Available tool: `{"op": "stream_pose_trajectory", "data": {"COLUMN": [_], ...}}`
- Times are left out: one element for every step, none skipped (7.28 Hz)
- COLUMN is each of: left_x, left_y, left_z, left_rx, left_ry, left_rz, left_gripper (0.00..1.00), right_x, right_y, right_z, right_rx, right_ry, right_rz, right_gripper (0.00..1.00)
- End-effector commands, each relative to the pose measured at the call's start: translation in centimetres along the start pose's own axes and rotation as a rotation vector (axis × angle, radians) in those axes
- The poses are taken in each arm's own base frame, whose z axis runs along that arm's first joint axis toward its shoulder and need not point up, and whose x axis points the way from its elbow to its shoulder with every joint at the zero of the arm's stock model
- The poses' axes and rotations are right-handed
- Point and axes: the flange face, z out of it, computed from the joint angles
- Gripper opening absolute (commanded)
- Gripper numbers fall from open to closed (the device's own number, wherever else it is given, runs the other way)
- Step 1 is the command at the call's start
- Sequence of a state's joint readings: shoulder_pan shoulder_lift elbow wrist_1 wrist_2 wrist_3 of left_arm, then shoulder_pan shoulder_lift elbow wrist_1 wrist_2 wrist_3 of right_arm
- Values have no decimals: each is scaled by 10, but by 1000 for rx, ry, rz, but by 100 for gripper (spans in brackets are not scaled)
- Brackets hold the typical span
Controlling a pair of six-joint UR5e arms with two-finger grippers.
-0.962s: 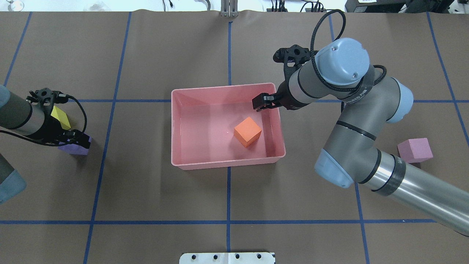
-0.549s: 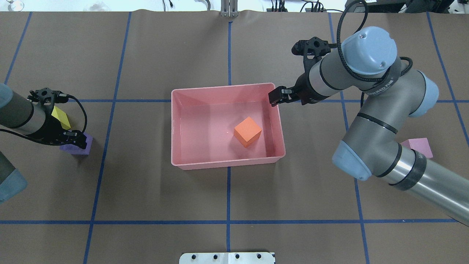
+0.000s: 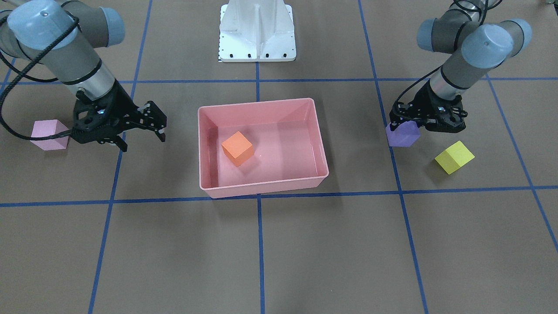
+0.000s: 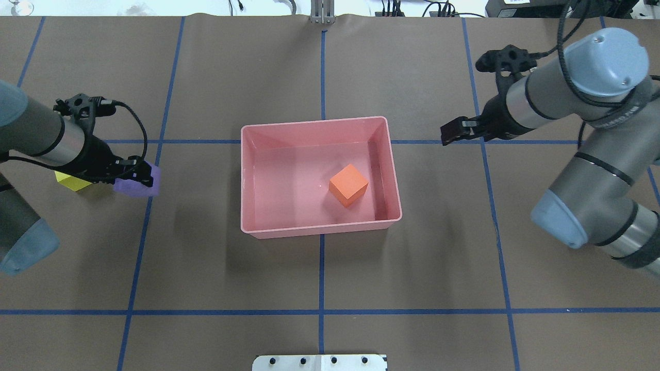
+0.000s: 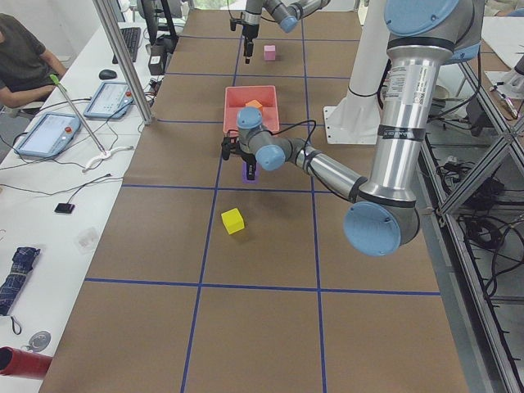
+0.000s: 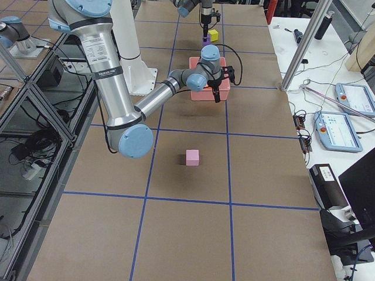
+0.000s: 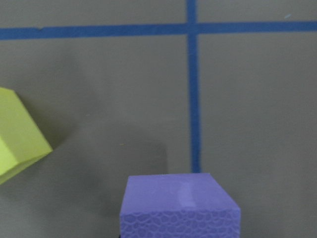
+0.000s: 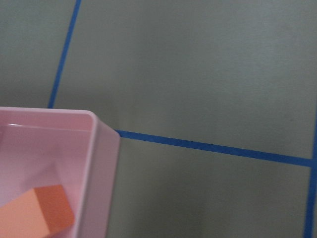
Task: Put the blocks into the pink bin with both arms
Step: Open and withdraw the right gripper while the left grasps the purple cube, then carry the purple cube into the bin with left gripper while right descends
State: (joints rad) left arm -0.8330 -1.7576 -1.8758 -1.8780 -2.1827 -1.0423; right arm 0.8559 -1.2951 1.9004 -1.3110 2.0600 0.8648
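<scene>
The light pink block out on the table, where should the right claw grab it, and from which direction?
Come straight down from above and close on two opposite side faces of the light pink block. It sits flat on the table with nothing touching any side. The right claw is open and holds nothing.

Left hand (image 4: 138,175) clamped on purple block (image 4: 131,186), right hand (image 3: 144,142) spread wide, empty
</scene>
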Motion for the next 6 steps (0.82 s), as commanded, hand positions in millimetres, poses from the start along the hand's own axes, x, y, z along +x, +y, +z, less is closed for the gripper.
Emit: {"op": "stream_pose_trajectory", "data": {"left_x": [122, 184, 233, 269, 288, 299], "left_y": [-5, 7, 16, 20, 22, 12], "left_z": [-59, -61, -50, -28, 0, 17], "left_rx": [17, -20, -39, 5, 13, 6], "left_ry": [78, 86, 55, 28, -8, -36], "left_rz": [-145, -222, -250, -227, -216, -226], "left_gripper": [0, 0, 0, 0, 0, 0], "right_x": [93, 125, 167, 193, 220, 232], "right_y": [25, 33, 46, 55, 77, 81], "right_z": [-18, -21, -29, -31, -25, -14], "right_rx": [-18, -39, -47, -84, -129, -150], "right_ry": [88, 108, 142, 138, 159, 178], "right_rz": [-20, 25, 71, 101, 143, 173], "right_gripper": [99, 99, 99, 99, 99, 99]}}
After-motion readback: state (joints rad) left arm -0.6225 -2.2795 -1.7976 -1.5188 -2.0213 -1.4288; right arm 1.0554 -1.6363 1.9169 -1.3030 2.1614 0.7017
